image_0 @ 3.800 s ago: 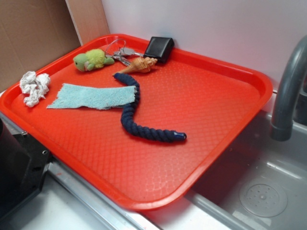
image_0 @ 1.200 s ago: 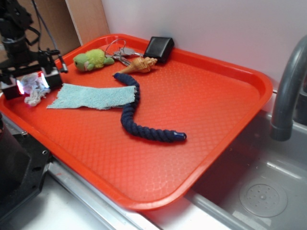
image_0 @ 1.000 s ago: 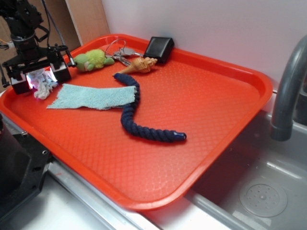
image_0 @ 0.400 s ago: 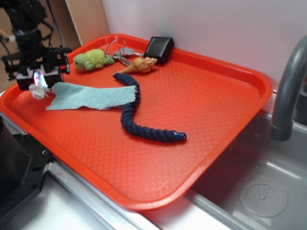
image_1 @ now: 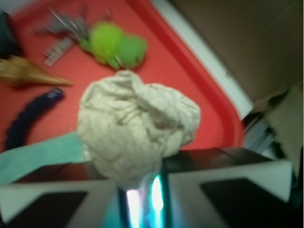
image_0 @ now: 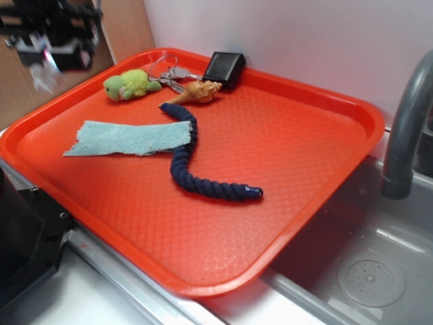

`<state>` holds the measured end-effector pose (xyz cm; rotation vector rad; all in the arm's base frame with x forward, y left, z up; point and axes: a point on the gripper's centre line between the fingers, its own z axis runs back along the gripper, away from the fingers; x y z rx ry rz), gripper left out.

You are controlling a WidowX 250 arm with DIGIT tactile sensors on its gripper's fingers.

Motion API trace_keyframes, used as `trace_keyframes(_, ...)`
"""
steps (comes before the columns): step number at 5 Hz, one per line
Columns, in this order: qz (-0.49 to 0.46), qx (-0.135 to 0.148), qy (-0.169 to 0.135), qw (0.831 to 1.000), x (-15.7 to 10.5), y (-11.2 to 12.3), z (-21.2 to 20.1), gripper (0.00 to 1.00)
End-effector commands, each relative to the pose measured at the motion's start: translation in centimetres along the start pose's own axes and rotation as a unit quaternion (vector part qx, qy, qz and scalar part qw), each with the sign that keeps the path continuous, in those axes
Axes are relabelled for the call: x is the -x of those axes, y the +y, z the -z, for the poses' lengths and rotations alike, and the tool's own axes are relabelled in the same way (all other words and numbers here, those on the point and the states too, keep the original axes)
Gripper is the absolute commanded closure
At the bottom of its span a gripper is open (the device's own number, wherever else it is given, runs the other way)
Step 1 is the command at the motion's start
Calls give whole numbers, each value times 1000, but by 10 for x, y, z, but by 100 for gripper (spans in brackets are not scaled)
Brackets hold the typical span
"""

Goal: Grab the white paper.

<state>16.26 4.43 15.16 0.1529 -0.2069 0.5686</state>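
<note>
- Pale wall and brown cardboard are backing the scene, with a red tray (image_0: 325,145) sitting beside a grey sink (image_0: 365,271) and its dark faucet (image_0: 406,128).
- Up at the far left of the exterior view, the claw (image_0: 51,55) is hanging in the air above the tray's left rim, well clear of the tray floor.
- It is pinching the white paper (image_1: 135,126): the wrist view is showing the crumpled wad bulging out directly ahead of the two closed fingers (image_1: 232,178), filling the gap between them.
- In the exterior view the white paper (image_0: 44,76) is dangling just beneath the claw, blurred, touching nothing else.
- The relation that matters now is the wad sitting squarely in the grip, straight in front of the fingertips; it is lumpy with no clear long axis, so the hold is looking centred rather than edge-caught.
- As a judgement, the grab itself appears done, and what remains is only keeping pressure on so the soft wad is not slipping out.
- Below and ahead of the claw, the tray is holding a light-blue cloth (image_0: 128,137) lying flat, a navy rope (image_0: 196,162) curving past it, a green plush toy (image_0: 128,84), a ring of keys (image_0: 169,74), a tan seashell (image_0: 199,91) and a black case (image_0: 224,68) against the far rim.
- None of these is touching the claw or the paper.
</note>
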Motion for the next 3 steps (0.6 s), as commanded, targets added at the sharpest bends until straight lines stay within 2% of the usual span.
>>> trace_keyframes(1, 111, 88, -12, 990, 6, -3, -70, 100)
trace_keyframes(2, 118, 134, -9, 984, 11, -7, -78, 100)
trace_keyframes(3, 134, 164, -7, 977, 17, -12, -80, 100)
